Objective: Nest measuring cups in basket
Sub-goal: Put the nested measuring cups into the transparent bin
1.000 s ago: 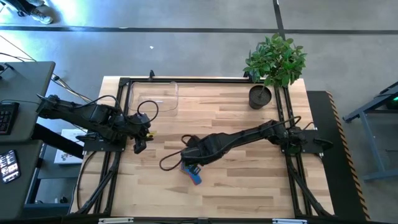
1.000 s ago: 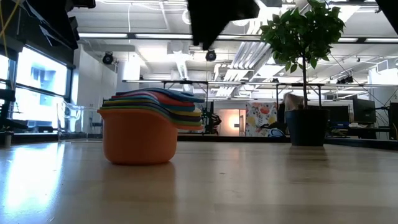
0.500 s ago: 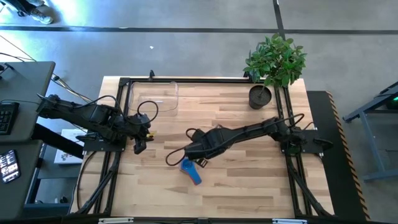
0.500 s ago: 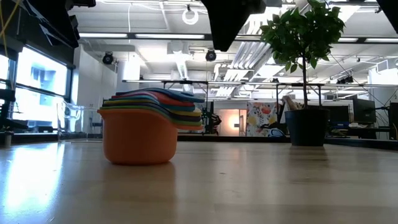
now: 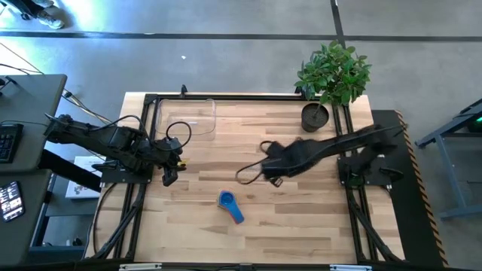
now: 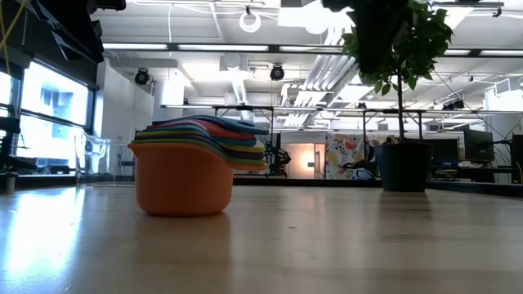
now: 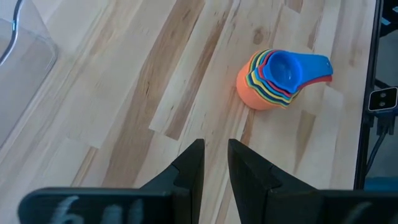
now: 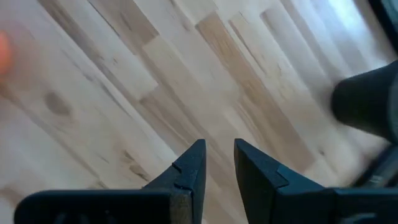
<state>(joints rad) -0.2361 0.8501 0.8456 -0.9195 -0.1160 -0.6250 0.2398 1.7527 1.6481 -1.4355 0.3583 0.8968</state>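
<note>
**Right arm drawn back from the nested cups**

We observed the right arm reaching from the desk's right edge toward its middle, its end effector point(image 5: 273, 179) raised above bare wood, well apart from the measuring cups point(image 5: 230, 205). In its wrist view the two fingers point(image 8: 189, 171) stood a narrow gap apart with nothing between them. The left arm lay folded at the left edge; its end effector point(image 5: 167, 178) also showed a narrow gap between its fingers point(image 7: 191, 165) and held nothing.

The cups sat nested in one stack on the light wooden desk point(image 5: 301, 226), orange outermost and blue innermost, handles fanned to one side. The stack stood on the wood, well apart from the clear basket point(image 5: 188, 117) at the desk's far left corner. A potted plant point(image 5: 324, 90) occupied the far right corner. Beyond the desk, the low view showed a large hall with ceiling lights, ducts and windows.

Compared with one second earlier, the right end effector, then directly over the stack, had withdrawn toward the right and the far side. The stack and the left arm were unchanged.
</note>
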